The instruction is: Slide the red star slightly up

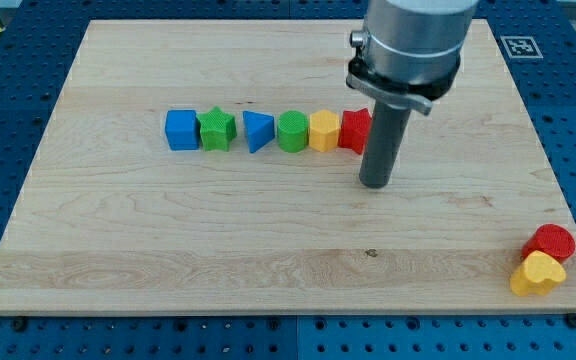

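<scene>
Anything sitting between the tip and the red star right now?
No. In the camera view my tip rests on bare wooden board just below the red star block; the rod covers the star's right edge.

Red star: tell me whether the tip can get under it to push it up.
Probably yes. My tip sits just below and slightly right of the red star, with bare board between them. The rod covers the star's right edge. The yellow block touches only its left side, so nothing blocks an upward push.
</scene>
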